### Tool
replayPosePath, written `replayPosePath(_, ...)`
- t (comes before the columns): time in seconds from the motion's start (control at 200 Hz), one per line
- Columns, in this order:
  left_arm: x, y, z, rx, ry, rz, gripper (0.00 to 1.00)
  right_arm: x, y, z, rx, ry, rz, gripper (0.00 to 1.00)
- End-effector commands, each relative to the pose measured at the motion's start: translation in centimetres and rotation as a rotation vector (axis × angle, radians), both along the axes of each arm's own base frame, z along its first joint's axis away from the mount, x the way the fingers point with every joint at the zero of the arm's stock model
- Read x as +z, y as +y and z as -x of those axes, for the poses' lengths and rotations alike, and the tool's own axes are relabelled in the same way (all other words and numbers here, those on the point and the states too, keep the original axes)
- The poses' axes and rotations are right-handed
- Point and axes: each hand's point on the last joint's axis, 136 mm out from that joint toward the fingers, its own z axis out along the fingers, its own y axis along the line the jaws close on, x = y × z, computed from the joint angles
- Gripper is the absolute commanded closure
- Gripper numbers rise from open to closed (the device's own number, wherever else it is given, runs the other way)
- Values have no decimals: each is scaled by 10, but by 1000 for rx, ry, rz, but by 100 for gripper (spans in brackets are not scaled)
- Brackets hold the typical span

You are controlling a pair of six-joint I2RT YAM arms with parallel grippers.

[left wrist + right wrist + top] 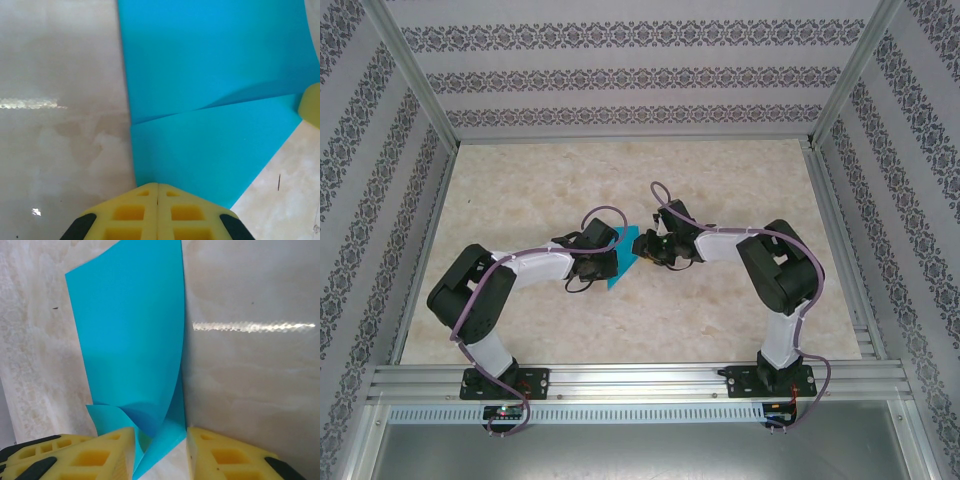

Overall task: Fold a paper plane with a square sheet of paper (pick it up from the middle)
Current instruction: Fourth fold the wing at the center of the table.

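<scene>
Barely begun: the cyan paper sheet [210, 90] has one fold; left jaws press down on it, right jaws slightly parted.

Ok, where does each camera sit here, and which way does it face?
Top external: above and behind the arm bases, looking down at the table; both arms, left hand and right hand show.
Left wrist: looks past the left hand's shut fingers over the blue sheet.
Right wrist: looks between the right hand's parted fingers, the sheet curling up between them.
Shared: all three see the blue sheet.
</scene>
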Motion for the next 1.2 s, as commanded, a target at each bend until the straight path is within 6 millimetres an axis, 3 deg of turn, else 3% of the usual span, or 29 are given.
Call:
replayPosePath(0.0,-2,7,-4,7,-1,-37,93,7,11,-9,10,-10,-47,69)
replayPosePath(0.365,-2,8,-3,5,2,-34,94,9,21,-10,19,15,-101,78)
replayPosePath(0.57,14,8,-6,-3,-25,-18,90,8,18,-12,-7,37,-107,86)
replayPosePath(0.754,39,7,-10,-24,-78,5,80,18,9,-15,-46,5,-92,97)
replayPosePath(0.829,51,7,-11,-38,-106,12,69,26,1,-15,-72,-20,-79,99)
replayPosePath(0.994,85,-1,-14,-101,-190,59,51,54,-24,-16,-157,-102,-22,100)
replayPosePath(1.194,126,-15,-13,-224,-322,132,44,89,-49,-10,-280,-176,28,100)
